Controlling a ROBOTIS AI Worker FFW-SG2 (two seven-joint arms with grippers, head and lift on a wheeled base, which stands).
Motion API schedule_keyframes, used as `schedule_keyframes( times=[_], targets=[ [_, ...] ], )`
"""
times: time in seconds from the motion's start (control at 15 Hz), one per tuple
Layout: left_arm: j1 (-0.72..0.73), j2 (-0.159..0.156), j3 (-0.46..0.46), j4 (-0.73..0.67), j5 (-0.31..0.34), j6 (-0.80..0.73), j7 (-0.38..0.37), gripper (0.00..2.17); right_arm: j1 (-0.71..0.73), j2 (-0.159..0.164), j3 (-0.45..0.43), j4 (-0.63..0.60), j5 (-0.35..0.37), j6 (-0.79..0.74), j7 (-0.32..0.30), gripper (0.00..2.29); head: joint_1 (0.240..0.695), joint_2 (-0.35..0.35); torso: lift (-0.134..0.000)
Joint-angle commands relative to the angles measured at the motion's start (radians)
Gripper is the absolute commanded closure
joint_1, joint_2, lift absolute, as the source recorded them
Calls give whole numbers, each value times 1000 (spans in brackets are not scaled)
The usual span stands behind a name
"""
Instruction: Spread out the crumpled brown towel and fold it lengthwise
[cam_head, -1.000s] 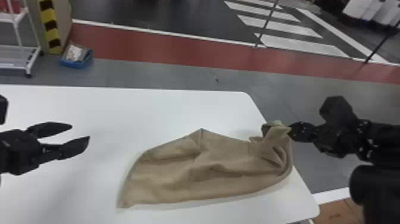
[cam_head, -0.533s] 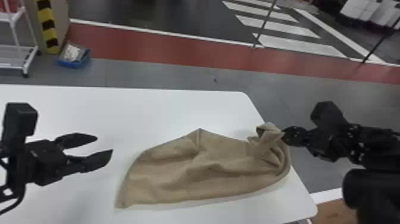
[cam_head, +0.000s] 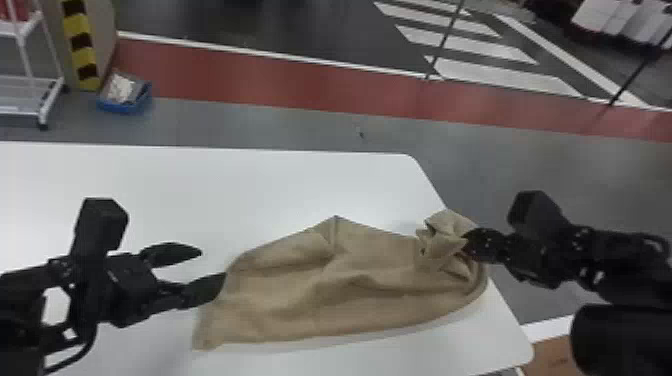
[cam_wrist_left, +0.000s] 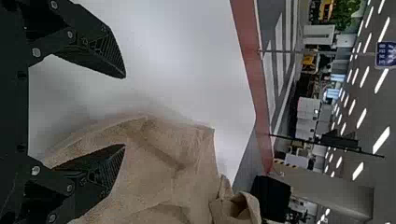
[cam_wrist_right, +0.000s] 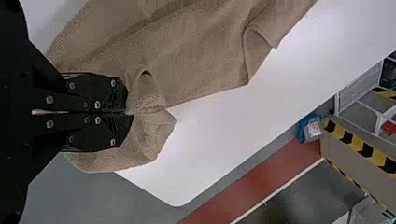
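Since the earlier frames, my left end effector (cam_head: 213, 264) has come across to the left edge of the brown towel (cam_head: 320, 290), while my right end effector (cam_head: 469, 244) has eased slightly inward at the towel's right end, drawing the gathered end (cam_head: 442, 235) a little with it. Most of the towel lies on the desk (cam_head: 250, 185), its broad middle fairly flat but rippled. At that right end I have the two fingers pressed together, pinching the bunched cloth. My left fingers are spread, one over the towel's margin and the other just beyond it, above bare desk; I can't tell whether either touches the cloth.

I judge the towel light, soft and limp, with a nap that should give the pads decent purchase and little risk of slipping or damage. It won't carry a push, though; shoved from the side, it would just ruck up. For the left, I'd take a single edge near the towel's left near corner (cam_head: 205, 342), low and shallow, so as not to scoop up a thick fold. With both ends held, a gentle outward pull ought to open the ripples. Spreading looks partly done to me, and the lengthwise fold hasn't begun.
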Motion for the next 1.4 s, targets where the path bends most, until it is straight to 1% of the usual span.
schedule_keyframes(
  times=[0.0,0.33,0.47,0.6,0.67,1.13,1.2,1.33],
  targets=[
    [-1,-3,-19,3,13,-7,3,434,12,3,23,-1,11,-3,5,1477,695,-350,-124],
    [-3,-3,-56,6,33,5,13,434,12,3,41,-1,25,-3,5,1477,695,-350,-124],
    [-5,-3,-71,9,30,8,36,434,12,3,54,-1,27,-3,5,1474,695,-350,-124],
    [-14,-3,-91,33,7,5,104,434,12,3,63,-1,31,-3,5,1477,695,-350,-124],
    [-17,-3,-91,39,6,5,130,434,12,3,63,-1,31,-3,5,1477,695,-350,-124],
    [-58,-3,-119,92,-8,39,164,454,8,2,60,2,31,-3,5,1477,695,-350,-124],
    [-64,-3,-120,101,-13,42,161,626,8,2,60,2,33,-3,5,1477,695,-350,-124],
    [-67,-3,-126,104,-13,42,161,1193,6,0,52,2,31,-3,5,1477,695,-350,-124]
  ],
)
